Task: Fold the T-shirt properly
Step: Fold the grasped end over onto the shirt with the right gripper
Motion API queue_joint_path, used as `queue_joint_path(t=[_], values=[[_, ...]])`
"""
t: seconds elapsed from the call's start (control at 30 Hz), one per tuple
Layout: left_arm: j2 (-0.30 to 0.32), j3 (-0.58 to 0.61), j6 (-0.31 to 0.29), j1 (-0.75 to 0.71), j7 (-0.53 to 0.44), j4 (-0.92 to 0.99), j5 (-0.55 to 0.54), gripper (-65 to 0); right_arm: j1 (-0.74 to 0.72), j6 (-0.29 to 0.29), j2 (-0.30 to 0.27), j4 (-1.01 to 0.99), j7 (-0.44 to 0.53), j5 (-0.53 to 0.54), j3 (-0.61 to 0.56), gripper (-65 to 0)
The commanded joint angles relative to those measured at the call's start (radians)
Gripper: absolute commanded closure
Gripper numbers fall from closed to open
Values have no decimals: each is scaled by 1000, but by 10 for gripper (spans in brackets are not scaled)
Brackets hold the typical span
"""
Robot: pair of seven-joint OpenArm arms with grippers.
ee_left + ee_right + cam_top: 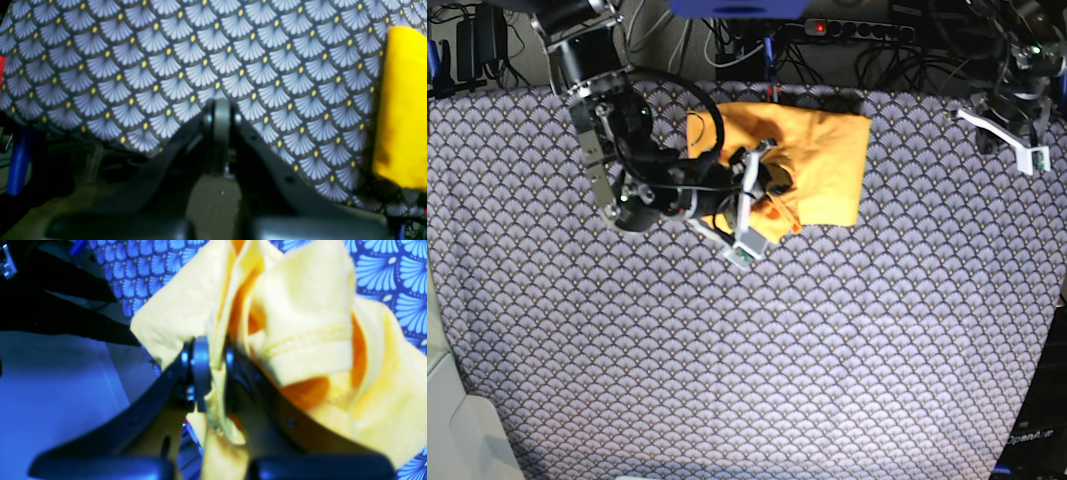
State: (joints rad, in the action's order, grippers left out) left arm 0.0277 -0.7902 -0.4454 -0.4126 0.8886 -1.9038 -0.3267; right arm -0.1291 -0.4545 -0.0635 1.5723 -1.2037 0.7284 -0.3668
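Observation:
The orange-yellow T-shirt (827, 160) lies bunched and partly folded on the patterned cloth at the back middle in the base view. My right gripper (765, 190) is over its front middle, shut on a fold of the T-shirt (300, 323); the right wrist view shows fabric pinched between the jaws of the right gripper (213, 353), with a hemmed sleeve beside them. My left gripper (1002, 132) hovers at the back right, well away from the shirt. In the left wrist view the left gripper (222, 113) is shut and empty, with the T-shirt (403, 106) far off at the right.
The purple-grey fan-patterned cloth (777, 350) covers the whole table. A power strip and cables (857, 28) run along the back edge. A pale object (447, 400) stands past the front left corner. The cloth's edge (140, 150) hangs close below the left gripper.

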Motion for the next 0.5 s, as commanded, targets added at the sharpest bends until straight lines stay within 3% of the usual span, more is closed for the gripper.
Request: queue_joint_path(t=[0.0, 0.13, 0.33, 0.47], values=[[8, -4, -2, -1, -18, -13, -12, 0, -19, 1, 8, 15, 22, 24, 2, 0], [8, -2, -2, -1, -18, -13, -12, 0, -17, 1, 27, 15, 20, -5, 2, -2], [8, 2, -2, -1, -18, -13, -12, 0, -7, 1, 69, 21, 20, -97, -44, -126], [8, -2, -2, -1, -18, -13, -12, 0, -7, 1, 73, 23, 23, -99, -102, -134]])
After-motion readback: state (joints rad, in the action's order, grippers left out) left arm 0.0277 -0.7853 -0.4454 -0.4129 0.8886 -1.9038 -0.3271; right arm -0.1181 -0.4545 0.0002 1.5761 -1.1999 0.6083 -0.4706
